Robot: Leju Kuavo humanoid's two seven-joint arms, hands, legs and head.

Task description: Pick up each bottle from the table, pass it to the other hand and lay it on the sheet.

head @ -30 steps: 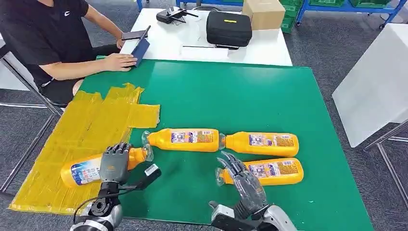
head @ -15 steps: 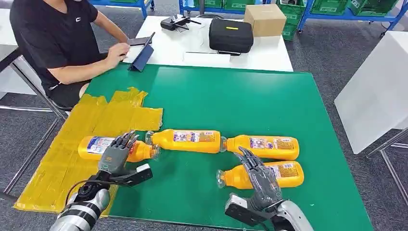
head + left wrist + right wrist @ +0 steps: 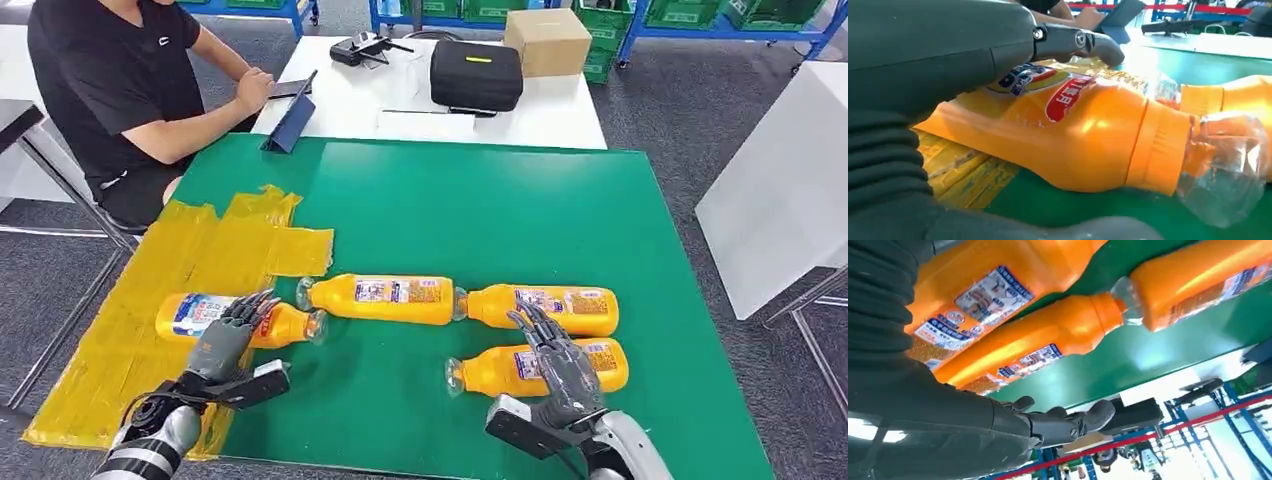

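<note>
An orange bottle (image 3: pixel 275 325) (image 3: pixel 1083 135) lies on its side at the edge of the yellow sheet (image 3: pixel 150 300), its clear cap on the green table (image 3: pixel 480 200). My left hand (image 3: pixel 228 335) hovers over its near side with fingers (image 3: pixel 1078 42) spread straight, gripping nothing. Three more orange bottles lie on the green: a middle one (image 3: pixel 385 298), a far right one (image 3: pixel 545 308) and a near right one (image 3: pixel 500 372) (image 3: pixel 998 285). My right hand (image 3: pixel 555 362) (image 3: pixel 1048 425) is spread above the near right bottle, holding nothing.
A person (image 3: pixel 110 80) sits at the far left corner with a tablet (image 3: pixel 290 120). Behind the green table stands a white table (image 3: pixel 350 95) bearing a black case (image 3: pixel 476 72) and a cardboard box (image 3: pixel 546 40). A white panel (image 3: pixel 780 180) stands at the right.
My left hand carried its bottle away from me onto the sheet, laid it down, and its fingers now stand apart. My right hand shifted right over the near right bottle. The camera tilted a little.
</note>
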